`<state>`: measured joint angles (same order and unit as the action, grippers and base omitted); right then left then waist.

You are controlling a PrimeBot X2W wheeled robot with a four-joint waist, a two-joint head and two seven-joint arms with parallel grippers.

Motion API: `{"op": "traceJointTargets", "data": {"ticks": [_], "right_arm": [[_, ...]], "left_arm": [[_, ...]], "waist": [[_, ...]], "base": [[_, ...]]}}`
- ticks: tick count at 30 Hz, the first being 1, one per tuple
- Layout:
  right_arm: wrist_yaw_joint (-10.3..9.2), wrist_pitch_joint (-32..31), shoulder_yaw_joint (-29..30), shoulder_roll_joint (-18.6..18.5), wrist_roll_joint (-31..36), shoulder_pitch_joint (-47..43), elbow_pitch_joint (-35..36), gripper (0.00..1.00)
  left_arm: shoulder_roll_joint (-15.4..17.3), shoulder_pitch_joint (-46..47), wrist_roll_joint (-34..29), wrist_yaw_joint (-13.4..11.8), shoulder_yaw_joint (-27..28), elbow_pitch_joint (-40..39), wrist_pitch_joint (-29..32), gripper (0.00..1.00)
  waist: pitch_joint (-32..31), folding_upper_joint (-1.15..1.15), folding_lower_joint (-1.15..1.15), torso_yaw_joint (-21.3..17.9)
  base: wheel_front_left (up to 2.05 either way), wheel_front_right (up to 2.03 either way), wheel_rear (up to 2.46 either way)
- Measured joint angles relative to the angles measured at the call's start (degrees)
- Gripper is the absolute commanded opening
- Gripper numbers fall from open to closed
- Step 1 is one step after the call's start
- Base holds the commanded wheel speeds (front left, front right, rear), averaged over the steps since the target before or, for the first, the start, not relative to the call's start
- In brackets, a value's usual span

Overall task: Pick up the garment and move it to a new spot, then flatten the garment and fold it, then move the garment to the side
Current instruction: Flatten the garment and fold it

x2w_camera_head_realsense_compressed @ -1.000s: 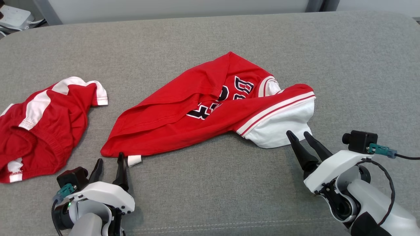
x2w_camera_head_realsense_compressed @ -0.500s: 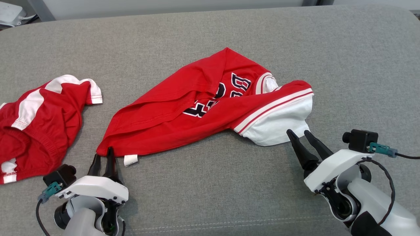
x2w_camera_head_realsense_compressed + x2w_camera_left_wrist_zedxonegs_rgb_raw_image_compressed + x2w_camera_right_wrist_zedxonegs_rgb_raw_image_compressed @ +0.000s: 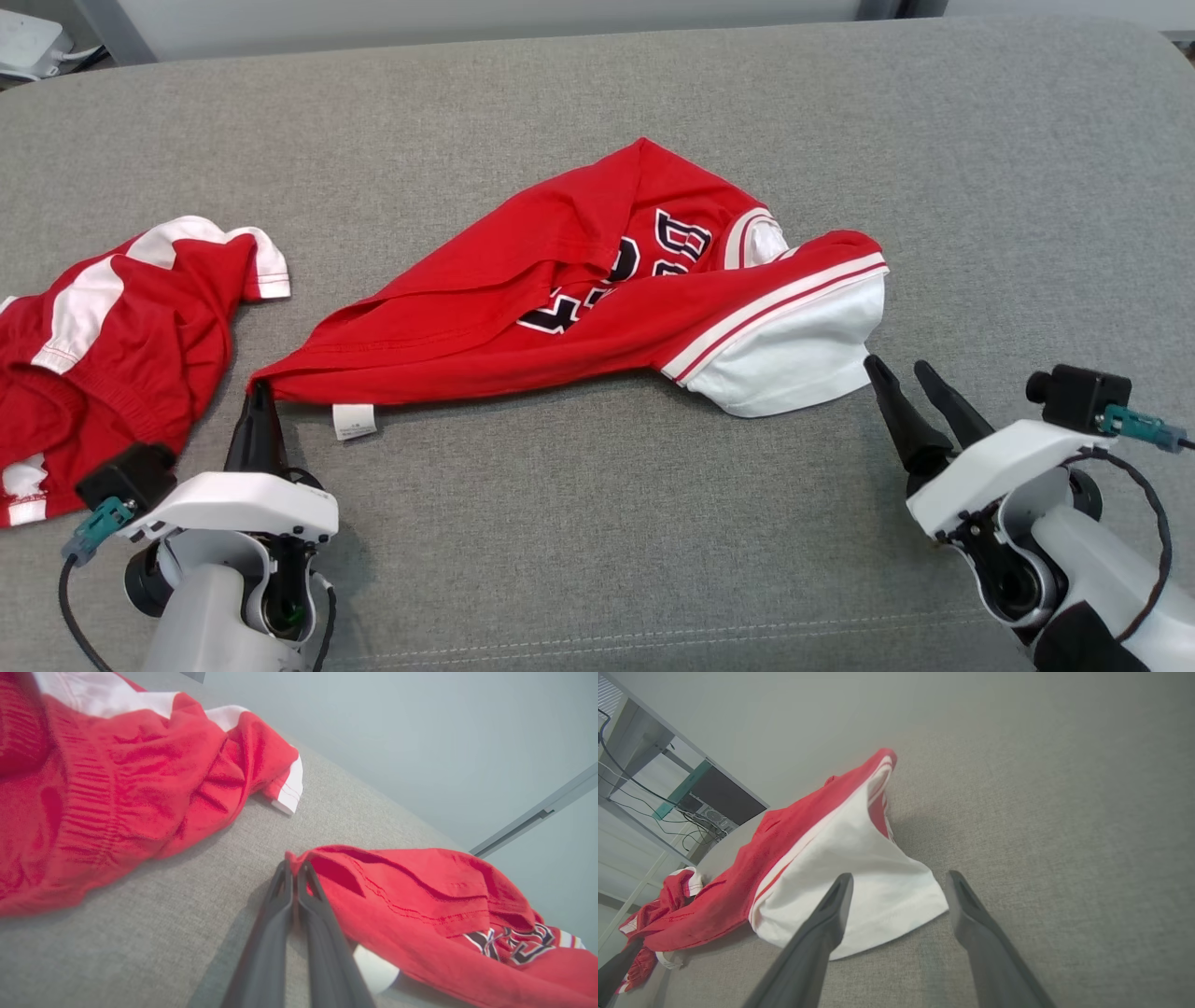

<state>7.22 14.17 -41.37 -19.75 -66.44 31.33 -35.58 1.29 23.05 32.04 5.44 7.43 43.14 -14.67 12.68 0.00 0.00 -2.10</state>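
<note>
1. the red shirt (image 3: 560,308) lies crumpled and partly folded over itself in the middle of the grey counter (image 3: 597,523), with its white sleeve (image 3: 794,359) spread towards the right side.
2. the left claw (image 3: 260,397) is seen pressed together on the near left corner of the shirt; in the left wrist view the left claw (image 3: 292,865) has its two fingers closed on the red hem, and the cloth is drawn to a point there.
3. a white label (image 3: 354,420) hangs from the hem just beside that grip.
4. the right claw (image 3: 898,366) is held apart and empty, just beside the edge of the white sleeve; in the right wrist view the sleeve (image 3: 859,868) lies between and just beyond the spread fingers of the right claw (image 3: 899,877).
5. a second red garment (image 3: 121,345) lies bunched at the far left, apart from the shirt.
6. the step in hand is judged to be the pick-up, with one corner secured and the other side not yet taken.
7. next, the right claw would need to be eased forward over the sleeve edge and closed, after which both claws could be raised together so that the shirt is carried evenly.
</note>
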Motion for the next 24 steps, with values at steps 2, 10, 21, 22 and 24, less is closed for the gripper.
{"op": "traceJointTargets", "data": {"ticks": [2, 10, 21, 22, 24], "right_arm": [[0.00, 0.00, 0.58, -0.41, 0.03, -1.65, -0.07, 1.00], [0.00, 0.00, 2.88, 0.15, 1.15, -4.64, -0.55, 1.00], [0.00, 0.00, 4.44, 3.11, 2.82, -3.24, -3.89, 1.00], [0.00, 0.00, 5.08, 3.24, 2.96, -2.97, -4.11, 1.00], [0.00, 0.00, 6.00, 3.30, 3.38, -2.37, -4.42, 1.00]], "left_arm": [[0.00, -0.17, -0.96, -0.44, 1.22, -1.80, -0.01, 0.00], [-0.05, -1.06, -3.97, -1.23, 3.57, -4.92, 0.00, 0.00], [-0.04, -1.52, -3.71, -1.22, 1.23, -4.30, 0.00, 0.00], [-0.02, -1.51, -3.71, -1.22, 0.93, -4.30, 0.00, 0.00], [-0.04, -1.50, -3.71, -1.22, 0.58, -4.34, 0.00, 0.00]], "waist": [[-0.09, 0.00, 0.00, -0.02], [-0.13, 0.00, 0.00, 0.50], [0.77, 0.00, 0.00, 1.74], [0.89, 0.00, 0.00, 1.85], [1.19, 0.00, 0.00, 2.04]], "base": [[0.00, 0.00, 0.00], [0.00, 0.00, 0.00], [0.00, 0.00, 0.00], [0.00, 0.00, 0.00], [0.00, 0.00, 0.00]]}}
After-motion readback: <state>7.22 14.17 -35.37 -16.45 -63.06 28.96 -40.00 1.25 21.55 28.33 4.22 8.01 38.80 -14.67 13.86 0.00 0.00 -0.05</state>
